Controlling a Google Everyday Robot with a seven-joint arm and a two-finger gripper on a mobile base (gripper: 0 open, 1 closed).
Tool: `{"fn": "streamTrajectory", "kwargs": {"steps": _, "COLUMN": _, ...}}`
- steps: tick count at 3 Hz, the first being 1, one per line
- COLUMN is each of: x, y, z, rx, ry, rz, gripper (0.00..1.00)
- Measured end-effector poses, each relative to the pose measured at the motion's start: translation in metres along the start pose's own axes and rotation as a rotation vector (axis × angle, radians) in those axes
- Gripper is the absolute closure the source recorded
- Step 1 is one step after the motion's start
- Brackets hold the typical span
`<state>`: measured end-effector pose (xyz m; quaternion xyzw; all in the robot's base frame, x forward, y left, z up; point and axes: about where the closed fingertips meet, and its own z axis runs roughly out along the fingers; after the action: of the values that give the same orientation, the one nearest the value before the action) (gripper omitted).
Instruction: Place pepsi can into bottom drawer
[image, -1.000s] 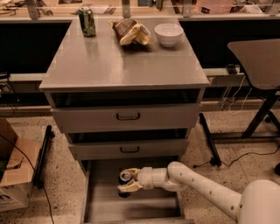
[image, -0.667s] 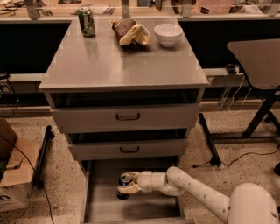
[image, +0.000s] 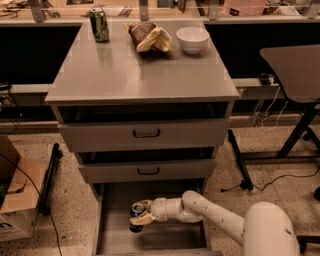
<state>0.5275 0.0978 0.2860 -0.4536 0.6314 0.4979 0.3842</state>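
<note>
Down in the open drawer (image: 170, 239), at the foot of the cabinet, I have the can (image: 135, 228) pinched in the gripper (image: 137, 214). One finger lies across its upper part just under the silver top, and the other sits lower against the dark body. The can stands upright or close to it. It is in the left half of the tray, nearer the left wall than the right. The arm (image: 215, 216) reaches in from the right, low over the floor of the tray. By my reckoning most of the job is done: the can is already inside the walls of the bottom drawer, under the two upper drawers (image: 145, 134), which are pushed in. What I cannot tell from here is whether its base is resting on the floor or hanging just above it. What is left, as I judge it, is to settle it down if needed, spread the fingers and draw the arm out to the right without knocking it over. The green can (image: 99, 24) up on the cabinet top (image: 140, 75) is well out of the way.
</note>
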Motion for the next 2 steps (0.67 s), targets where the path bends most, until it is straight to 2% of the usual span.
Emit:
{"fn": "streamTrajectory", "kwargs": {"steps": 1, "x": 0.043, "y": -0.005, "z": 0.038, "rx": -0.059, "ry": 0.053, "rz": -0.008, "gripper": 1.00}}
{"fn": "streamTrajectory", "kwargs": {"steps": 2, "x": 0.063, "y": -0.011, "z": 0.055, "rx": -0.058, "ry": 0.084, "rz": -0.067, "gripper": 1.00}}
